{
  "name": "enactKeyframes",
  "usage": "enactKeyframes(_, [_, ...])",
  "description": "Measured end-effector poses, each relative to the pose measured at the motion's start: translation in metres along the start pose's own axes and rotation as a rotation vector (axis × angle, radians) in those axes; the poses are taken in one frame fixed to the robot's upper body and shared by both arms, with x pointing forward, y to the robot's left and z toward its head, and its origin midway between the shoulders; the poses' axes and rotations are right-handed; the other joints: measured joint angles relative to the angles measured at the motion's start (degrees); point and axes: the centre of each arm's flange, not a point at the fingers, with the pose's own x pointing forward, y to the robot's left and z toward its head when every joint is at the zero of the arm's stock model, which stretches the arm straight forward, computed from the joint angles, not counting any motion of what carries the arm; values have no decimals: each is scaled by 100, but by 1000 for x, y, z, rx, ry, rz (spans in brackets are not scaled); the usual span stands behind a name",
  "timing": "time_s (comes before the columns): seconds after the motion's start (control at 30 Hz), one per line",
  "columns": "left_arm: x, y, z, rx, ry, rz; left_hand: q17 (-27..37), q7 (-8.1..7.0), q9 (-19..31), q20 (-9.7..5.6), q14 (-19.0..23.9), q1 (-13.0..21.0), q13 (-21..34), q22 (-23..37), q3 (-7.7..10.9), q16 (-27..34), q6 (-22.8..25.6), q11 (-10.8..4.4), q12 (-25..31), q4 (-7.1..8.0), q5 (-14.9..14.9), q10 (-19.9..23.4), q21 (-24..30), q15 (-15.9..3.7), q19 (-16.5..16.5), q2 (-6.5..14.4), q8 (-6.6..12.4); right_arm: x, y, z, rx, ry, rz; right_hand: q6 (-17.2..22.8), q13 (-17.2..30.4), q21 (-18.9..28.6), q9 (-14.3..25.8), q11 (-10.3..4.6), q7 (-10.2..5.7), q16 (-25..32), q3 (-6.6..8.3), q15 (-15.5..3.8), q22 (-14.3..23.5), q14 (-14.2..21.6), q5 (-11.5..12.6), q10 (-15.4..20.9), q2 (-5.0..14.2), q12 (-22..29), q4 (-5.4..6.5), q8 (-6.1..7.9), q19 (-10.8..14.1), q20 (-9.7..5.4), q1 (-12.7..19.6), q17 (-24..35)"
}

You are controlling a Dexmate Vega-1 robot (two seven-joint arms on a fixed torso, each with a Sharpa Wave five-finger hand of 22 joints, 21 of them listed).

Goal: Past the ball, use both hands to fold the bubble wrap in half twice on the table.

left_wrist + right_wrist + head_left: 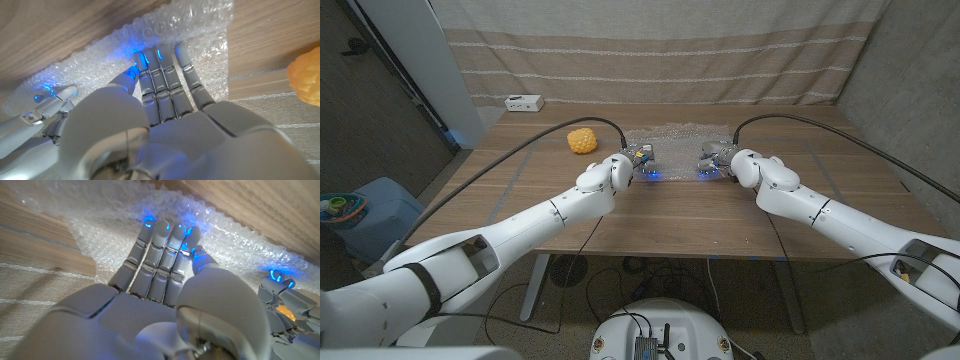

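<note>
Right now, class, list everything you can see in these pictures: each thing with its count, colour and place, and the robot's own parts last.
Bubble wrap: one sheet, clear, on the table's far middle, under both hands' fingers.
Ball: one, yellow-orange and bumpy, on the table to the left of the bubble wrap, apart from it.
White box: one, at the table's far left corner; what it is cannot be told.
Table: one, brown wood.
Curtain: one, beige with pale stripes, behind the table.
Blue container: one, on the floor left of the table.
Left hand: white and grey, fingers touching the wrap's left part.
Right hand: white and grey, fingers touching the wrap's right part.
</note>
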Motion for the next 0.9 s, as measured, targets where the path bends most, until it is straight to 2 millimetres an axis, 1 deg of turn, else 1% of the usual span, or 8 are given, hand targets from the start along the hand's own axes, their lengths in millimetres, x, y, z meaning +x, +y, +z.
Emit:
enactKeyframes(0.17, [-3, -1, -1, 4, 2, 16, -107, 29, -58, 52, 0, 0, -78, -5, 49, -31, 28, 0, -22, 97, 1, 0, 70, 0, -57, 0, -27, -3, -2, -1, 8, -2, -4, -40, -23, 0, -11, 21, 2, -36, 0, 0, -7, -1, 0, -21, 0, -34, 0, 0, -85, 39, 0, -41])
enactKeyframes(0.37, [-12, 7, -2, -10, -11, 95, -673, 15, -147, 185, -10, -60, -332, -146, 230, -538, -27, 15, -239, 278, 49, -89, 99, 11, -334, -56, -138, -16, -8, -4, 41, -6, -52, -195, -85, 34, 4, -10, -38, -131, -24, 28, -233, -109, 0, -201, 23, -129, 24, -11, -153, 50, -23, -157])
enactKeyframes(0.47, [-18, 12, -1, -24, -29, 146, -997, -41, -203, 237, -10, -285, -479, -269, 322, -845, -141, 19, -384, 319, 112, -208, 99, 35, -486, -81, -230, -26, -15, -5, 69, -16, -105, -538, -239, 33, -115, -29, -102, -352, 7, 61, -284, -244, 0, -571, 36, -343, 56, -201, -331, 33, -42, -441])
enactKeyframes(0.57, [-23, 18, 0, -39, -44, 191, -1260, -50, -257, 275, -21, -433, -604, -392, 393, -1105, -283, 17, -512, 343, 136, -295, 68, 40, -584, -120, -323, -36, -22, -6, 96, -26, -164, -1152, -612, 29, -624, -72, -226, -1038, 180, 136, -543, -571, 0, -1246, 28, -787, 223, -752, -697, 55, -217, -1143])
enactKeyframes(0.63, [-27, 21, 1, -55, -55, 219, -1445, -70, -298, 285, -130, -528, -697, -491, 438, -1305, -418, 22, -627, 355, 127, -418, 19, 40, -701, -160, -408, -43, -24, -6, 112, -36, -199, -1587, -852, -27, -976, -85, -354, -1563, 364, 215, -749, -878, 0, -1642, -17, -1051, 262, -1171, -908, 86, -319, -1578])
enactKeyframes(0.77, [-32, 27, 3, -70, -74, 264, -1799, -156, -408, 330, -364, -727, -890, -698, 557, -1710, -737, 26, -903, 347, 123, -707, -73, 71, -910, -238, -619, -60, -29, -8, 143, -52, -291, -2591, -1306, -93, -1568, -110, -620, -2537, 622, 360, -1140, -1669, 0, -2624, -202, -1666, 212, -2086, -1257, 167, -549, -2237])
enactKeyframes(0.83, [-34, 29, 3, -75, -81, 278, -2080, -240, -534, 359, -636, -938, -1053, -849, 605, -2064, -1028, 54, -1165, 299, 123, -997, -171, 108, -1123, -311, -846, -66, -29, -8, 151, -57, -318, -2930, -1483, -138, -1778, -167, -687, -2903, 672, 409, -1282, -2044, 0, -3062, -306, -1959, 162, -2424, -1418, 209, -657, -2460])
enactKeyframes(0.9, [-35, 30, 3, -78, -88, 290, -2354, -296, -671, 399, -966, -1164, -1219, -964, 644, -2441, -1322, 85, -1439, 261, 115, -1321, -274, 204, -1344, -385, -1087, -74, -30, -9, 156, -58, -349, -3177, -1619, -192, -1934, -187, -715, -3173, 687, 447, -1387, -2356, 0, -3383, -389, -2196, 147, -2660, -1593, 242, -781, -2619])
